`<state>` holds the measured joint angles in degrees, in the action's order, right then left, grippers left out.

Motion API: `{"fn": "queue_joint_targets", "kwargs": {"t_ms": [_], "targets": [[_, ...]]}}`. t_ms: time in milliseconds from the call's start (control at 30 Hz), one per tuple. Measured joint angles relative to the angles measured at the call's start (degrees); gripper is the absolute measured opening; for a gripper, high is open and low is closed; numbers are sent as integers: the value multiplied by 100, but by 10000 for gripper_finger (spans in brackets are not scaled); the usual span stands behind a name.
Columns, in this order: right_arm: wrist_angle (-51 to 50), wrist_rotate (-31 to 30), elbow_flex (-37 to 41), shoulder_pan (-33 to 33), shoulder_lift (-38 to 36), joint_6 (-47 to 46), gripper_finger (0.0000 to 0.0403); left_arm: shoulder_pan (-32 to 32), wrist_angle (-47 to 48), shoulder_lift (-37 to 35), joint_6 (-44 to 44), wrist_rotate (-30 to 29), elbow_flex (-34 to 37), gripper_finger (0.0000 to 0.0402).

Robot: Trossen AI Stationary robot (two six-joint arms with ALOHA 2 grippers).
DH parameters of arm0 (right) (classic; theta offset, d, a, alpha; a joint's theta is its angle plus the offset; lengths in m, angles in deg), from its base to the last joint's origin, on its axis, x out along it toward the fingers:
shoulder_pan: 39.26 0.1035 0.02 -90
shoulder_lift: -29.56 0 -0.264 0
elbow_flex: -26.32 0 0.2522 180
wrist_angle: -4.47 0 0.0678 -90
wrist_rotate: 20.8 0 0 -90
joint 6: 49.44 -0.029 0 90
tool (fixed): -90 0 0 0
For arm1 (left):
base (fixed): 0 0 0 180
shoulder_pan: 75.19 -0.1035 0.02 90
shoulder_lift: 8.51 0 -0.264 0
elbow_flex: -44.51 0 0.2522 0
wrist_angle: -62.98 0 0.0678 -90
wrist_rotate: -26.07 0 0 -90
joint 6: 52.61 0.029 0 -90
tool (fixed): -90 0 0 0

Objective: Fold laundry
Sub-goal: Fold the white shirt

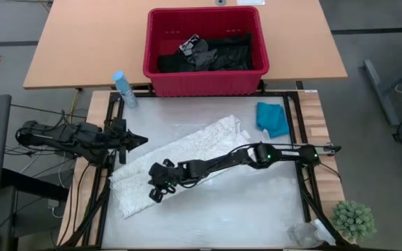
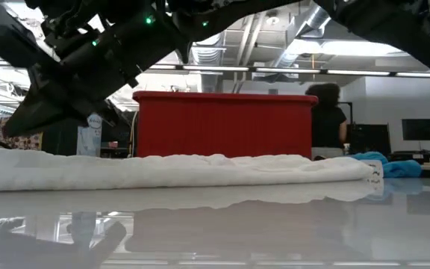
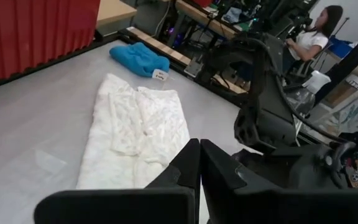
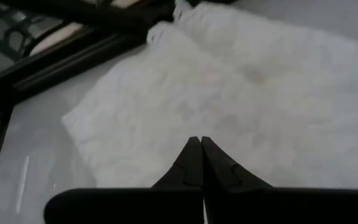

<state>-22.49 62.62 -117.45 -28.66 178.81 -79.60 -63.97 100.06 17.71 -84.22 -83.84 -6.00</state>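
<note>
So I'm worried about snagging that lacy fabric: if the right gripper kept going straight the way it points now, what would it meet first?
Most likely the white lacy garment: the shut right gripper points down at it. The gap between tips and cloth is hard to judge.

White garment point(image 1: 180, 157) partly hidden under R arm.
</note>
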Motion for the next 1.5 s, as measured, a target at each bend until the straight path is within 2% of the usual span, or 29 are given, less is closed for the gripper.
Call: {"fn": "queue_joint_targets", "kwargs": {"t_ms": [400,600,800,1033,1100,1200,1367,1500], "targets": [[-1731,194,-9,438,6,-187,16,0,294,2,-220,-142,0,0],[-2908,270,14,758,-64,-683,16,0,718,2,-446,-158,3,0],[-3837,588,14,1066,-67,-1732,16,0,690,22,-822,-192,202,0],[-4809,984,26,1376,-61,-3259,16,0,491,509,-1093,50,431,0],[-4964,1017,36,1454,-59,-3561,16,0,216,784,-872,214,453,0],[-5019,761,-40,1561,-134,-3835,16,0,-508,1276,-89,457,519,3],[-5393,187,-217,1655,-467,-4634,16,-169,-1558,2226,1203,285,445,16],[-5633,-423,-222,1683,-1002,-5472,16,-589,-2387,2919,2033,966,428,12]]}}
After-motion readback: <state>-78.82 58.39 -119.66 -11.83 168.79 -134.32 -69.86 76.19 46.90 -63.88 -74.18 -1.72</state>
